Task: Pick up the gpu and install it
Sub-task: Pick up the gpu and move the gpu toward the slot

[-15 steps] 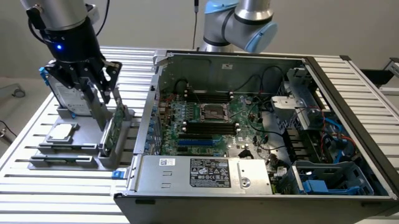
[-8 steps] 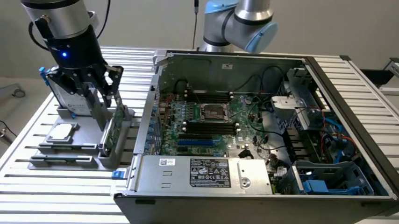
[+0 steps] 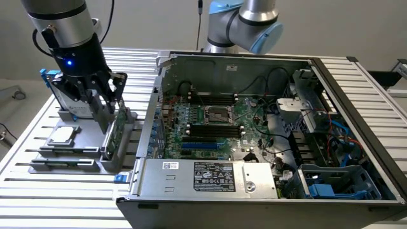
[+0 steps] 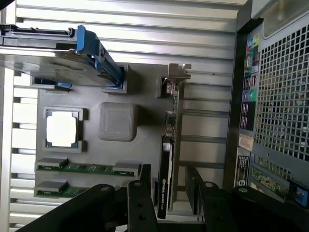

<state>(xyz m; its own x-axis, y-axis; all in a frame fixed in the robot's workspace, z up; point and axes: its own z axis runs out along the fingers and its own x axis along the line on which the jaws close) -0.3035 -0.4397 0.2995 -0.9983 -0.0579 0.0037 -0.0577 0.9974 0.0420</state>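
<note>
The gpu (image 3: 115, 141) stands on edge in a slot of the grey holder (image 3: 86, 143) at the exterior view's left, beside the open computer case (image 3: 254, 119). In the wrist view the gpu (image 4: 167, 145) is seen edge-on, black cover on one face and silver end bracket (image 4: 176, 73) at the far end. My gripper (image 3: 111, 119) hangs just above it and is open. One finger stands on each side of the card in the wrist view, where the gripper (image 4: 166, 198) shows small gaps to the fingers (image 4: 138, 203).
The holder also carries a silver hard drive with a blue frame (image 4: 58, 53), a square silver chip (image 4: 61, 128) and two memory sticks (image 4: 72, 169). The case's rear panel (image 4: 275, 96) is close beside the card. The motherboard (image 3: 216, 124) lies exposed inside the case.
</note>
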